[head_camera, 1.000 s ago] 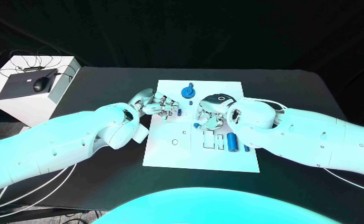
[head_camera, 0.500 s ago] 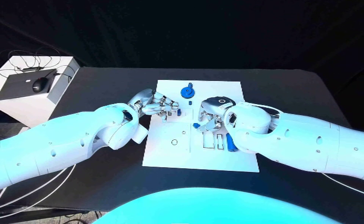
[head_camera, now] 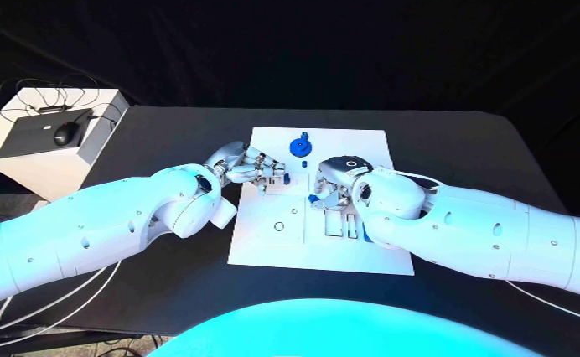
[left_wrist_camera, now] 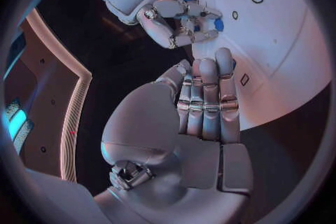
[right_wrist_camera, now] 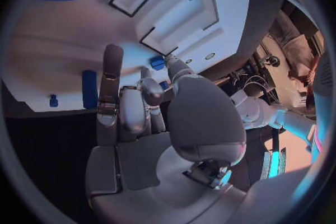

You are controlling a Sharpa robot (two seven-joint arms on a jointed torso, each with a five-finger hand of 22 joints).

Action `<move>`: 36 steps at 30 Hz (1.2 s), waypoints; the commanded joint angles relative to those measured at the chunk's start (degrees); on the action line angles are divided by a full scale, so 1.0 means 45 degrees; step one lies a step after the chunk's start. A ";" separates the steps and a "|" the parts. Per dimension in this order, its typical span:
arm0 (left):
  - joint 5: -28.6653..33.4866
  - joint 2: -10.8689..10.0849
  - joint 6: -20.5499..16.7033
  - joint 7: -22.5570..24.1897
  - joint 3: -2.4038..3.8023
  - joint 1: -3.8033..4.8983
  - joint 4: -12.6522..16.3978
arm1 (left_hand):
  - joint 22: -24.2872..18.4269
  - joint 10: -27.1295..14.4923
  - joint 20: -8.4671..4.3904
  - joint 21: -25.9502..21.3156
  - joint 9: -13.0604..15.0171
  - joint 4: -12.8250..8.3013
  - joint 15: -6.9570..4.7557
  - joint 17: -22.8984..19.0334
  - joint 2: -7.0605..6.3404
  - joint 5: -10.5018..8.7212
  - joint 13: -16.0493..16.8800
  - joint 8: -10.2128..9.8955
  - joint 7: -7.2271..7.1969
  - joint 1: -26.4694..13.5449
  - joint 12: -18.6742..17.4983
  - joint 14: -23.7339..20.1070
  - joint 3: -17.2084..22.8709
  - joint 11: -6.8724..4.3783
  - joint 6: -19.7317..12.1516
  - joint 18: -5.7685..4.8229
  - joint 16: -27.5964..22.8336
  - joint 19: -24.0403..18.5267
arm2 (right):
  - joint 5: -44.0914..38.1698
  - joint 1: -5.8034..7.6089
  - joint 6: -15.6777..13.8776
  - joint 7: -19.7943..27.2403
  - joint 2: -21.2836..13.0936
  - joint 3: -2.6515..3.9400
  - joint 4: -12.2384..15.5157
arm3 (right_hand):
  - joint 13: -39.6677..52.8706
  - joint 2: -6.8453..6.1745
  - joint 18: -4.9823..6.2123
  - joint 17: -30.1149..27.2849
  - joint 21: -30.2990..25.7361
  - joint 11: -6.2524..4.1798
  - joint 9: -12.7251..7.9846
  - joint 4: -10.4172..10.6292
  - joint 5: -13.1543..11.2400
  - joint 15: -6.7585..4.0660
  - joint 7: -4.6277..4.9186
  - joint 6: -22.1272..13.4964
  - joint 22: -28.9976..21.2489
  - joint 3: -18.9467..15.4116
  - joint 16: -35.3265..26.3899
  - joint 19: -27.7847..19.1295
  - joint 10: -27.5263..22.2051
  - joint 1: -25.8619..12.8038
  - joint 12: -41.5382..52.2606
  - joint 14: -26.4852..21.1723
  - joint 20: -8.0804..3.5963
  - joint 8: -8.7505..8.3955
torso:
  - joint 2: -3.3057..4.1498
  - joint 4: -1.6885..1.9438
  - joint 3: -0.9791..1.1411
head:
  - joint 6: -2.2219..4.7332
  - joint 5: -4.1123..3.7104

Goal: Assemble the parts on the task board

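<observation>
The white task board (head_camera: pixel 278 240) lies in the middle of the table. My right hand (head_camera: pixel 337 179) hovers over the board's middle and pinches a small blue part (head_camera: pixel 314 199) between thumb and a finger; the same small blue part (left_wrist_camera: pixel 218 24) shows at the right hand (left_wrist_camera: pixel 171 14), and at my thumb tip as the small blue part (right_wrist_camera: pixel 158 63). My left hand (head_camera: pixel 249 165) hovers at the board's left edge with straight fingers (left_wrist_camera: pixel 206 95) and holds nothing. A round blue part (head_camera: pixel 298 147) stands near the board's far edge. Another blue part (head_camera: pixel 366 228) lies by the rectangular slots (right_wrist_camera: pixel 168 0), half hidden by my right forearm.
A white box (head_camera: pixel 54 152) with a black device and cables stands at the table's far left. A black curtain closes the back. Bare black table (head_camera: pixel 465 147) stretches to the right of the board and on its near side.
My right forearm has swung left over the board's near right part, covering the blue parts there. The right hand with its part has barely shifted. The left hand has stayed put.
</observation>
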 commanded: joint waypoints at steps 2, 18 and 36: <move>0.0063 -0.0008 0.0251 0.0047 0.0005 -0.0003 0.0041 | 0.0009 -0.0126 0.0037 -0.0080 -0.0011 0.0016 0.0040 -0.0011 0.0040 -0.0064 -0.0020 0.0043 0.0002 0.0052 0.0071 -0.0004 -0.0055 -0.0005 -0.0084 0.0123 -0.0073 0.0030 | -0.0106 -0.0057 -0.0031 -0.0077 0.0072 -0.0024 -0.0024 | 0.0035 -0.0085 -0.0160 0.0027 0.0081 -0.0053 0.0023 -0.0155 0.0021 -0.0074 -0.0037 0.0180 -0.0026 0.0011 0.0060 0.0430 0.0081 0.0123 0.0018 0.0054 -0.0117 0.0055 | -0.0008 -0.0009 -0.0002 | 0.0001 -0.0011; 0.0066 -0.0023 0.0342 -0.0009 0.0005 -0.0003 0.0060 | 0.0018 -0.0146 0.0036 -0.0096 -0.0009 -0.0062 0.0038 -0.0025 0.0070 -0.0052 -0.0024 0.0046 0.0024 0.0171 0.0073 -0.0015 -0.0013 -0.0003 -0.0087 0.0128 -0.0080 0.0027 | -0.0334 -0.0088 0.0203 -0.0031 0.0182 -0.0023 -0.0090 | 0.0038 0.0135 -0.0215 0.0026 0.0096 -0.0098 0.0010 -0.1313 0.0028 -0.0124 -0.0074 0.0445 -0.0113 0.0009 -0.0012 0.0398 0.0036 0.1227 -0.0094 0.0053 -0.0177 0.0061 | -0.0014 -0.0015 0.0007 | 0.0001 -0.0017; 0.0066 -0.0010 0.0356 -0.0031 0.0005 -0.0003 0.0059 | 0.0043 -0.0172 0.0041 -0.0101 -0.0011 -0.0103 0.0050 -0.0030 0.0083 -0.0049 -0.0025 0.0040 0.0045 0.0195 0.0073 -0.0044 -0.0002 0.0009 -0.0112 0.0125 -0.0087 -0.0002 | -0.0449 -0.0099 -0.0524 0.0194 0.0140 -0.0023 -0.0080 | 0.0065 0.0852 -0.0107 0.0036 0.0222 -0.0118 -0.0058 -0.2771 0.1303 -0.0139 -0.0040 0.0529 0.0234 0.0801 -0.0098 0.0281 -0.0002 0.1476 -0.0127 0.0056 -0.0187 0.0029 | -0.0014 -0.0007 0.0006 | 0.0001 -0.0013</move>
